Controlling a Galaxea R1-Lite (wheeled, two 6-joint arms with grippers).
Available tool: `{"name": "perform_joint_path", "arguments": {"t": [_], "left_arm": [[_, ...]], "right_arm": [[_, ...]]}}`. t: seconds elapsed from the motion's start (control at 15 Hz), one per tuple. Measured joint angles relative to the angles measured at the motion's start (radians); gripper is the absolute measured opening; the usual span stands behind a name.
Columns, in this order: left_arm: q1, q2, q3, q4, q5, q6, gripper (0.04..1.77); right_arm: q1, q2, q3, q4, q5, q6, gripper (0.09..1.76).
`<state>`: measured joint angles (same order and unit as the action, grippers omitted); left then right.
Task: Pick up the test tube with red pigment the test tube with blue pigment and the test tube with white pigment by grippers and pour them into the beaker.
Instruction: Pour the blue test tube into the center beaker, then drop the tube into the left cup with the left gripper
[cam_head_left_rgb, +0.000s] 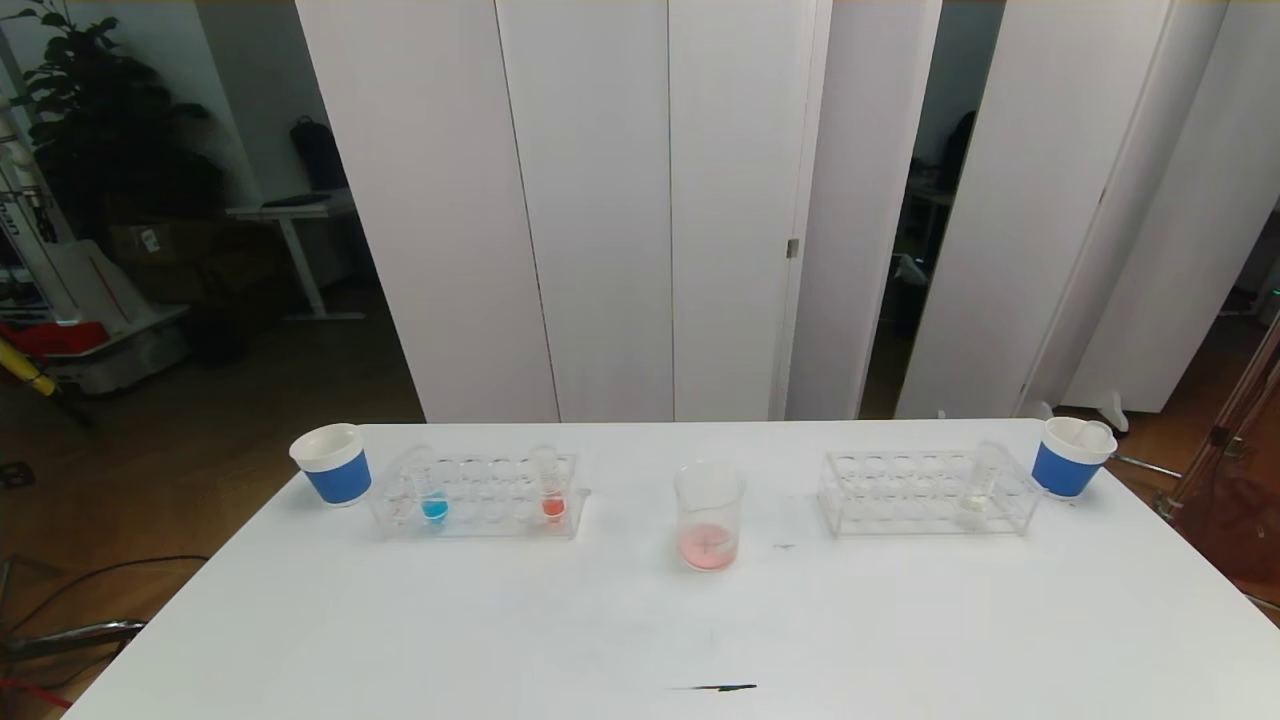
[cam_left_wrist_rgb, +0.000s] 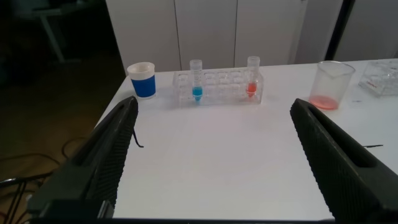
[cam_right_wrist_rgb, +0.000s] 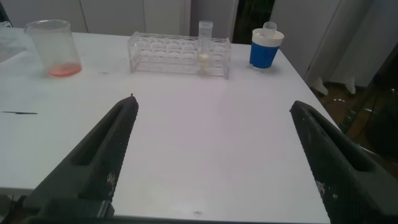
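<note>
both grippers' spread fingers (cam_left_wrist_rgb: 112, 155) far from beaker (cam_head_left_rgb: 709, 517).

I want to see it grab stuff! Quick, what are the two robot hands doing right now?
Left hand: open, holding nothing, hanging over the table's near edge.
Right hand: open, holding nothing, hanging over the table's near edge too.

The left pincer (cam_left_wrist_rgb: 211, 162) hangs over the near left part of the surface (cam_left_wrist_rgb: 211, 143), its two black fingers (cam_left_wrist_rgb: 102, 155) spread wide with nothing between them. The right pincer (cam_right_wrist_rgb: 214, 158) hangs over the near right part, equally wide and empty. Neither arm appears in the head view.
</note>
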<state>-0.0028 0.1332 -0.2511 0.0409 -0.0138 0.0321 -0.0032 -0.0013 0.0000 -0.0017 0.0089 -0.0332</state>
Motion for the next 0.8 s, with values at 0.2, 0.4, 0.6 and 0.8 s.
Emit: {"name": "perform_joint_path", "arguments": {"t": [0.2,0.4,0.6,0.8], "left_arm": [[-0.001,0.192,-0.112,-0.085,0.005,0.001,1.75],[-0.001,0.435,-0.179,-0.249,0.013,0.001,1.75],[-0.002,0.691,-0.231,-0.368,0.016,-0.006,1.75],[-0.001,0.956,-0.267,-0.562,0.032,-0.008,1.75]], "right_arm": [[0.000,0.000,0.000,0.000,0.000,0.000,1.75],[0.000,0.000,0.000,0.000,0.000,0.000,1.75],[0.000,0.000,0.000,0.000,0.000,0.000,1.75],[0.000,0.000,0.000,0.000,0.000,0.000,1.75]]}}
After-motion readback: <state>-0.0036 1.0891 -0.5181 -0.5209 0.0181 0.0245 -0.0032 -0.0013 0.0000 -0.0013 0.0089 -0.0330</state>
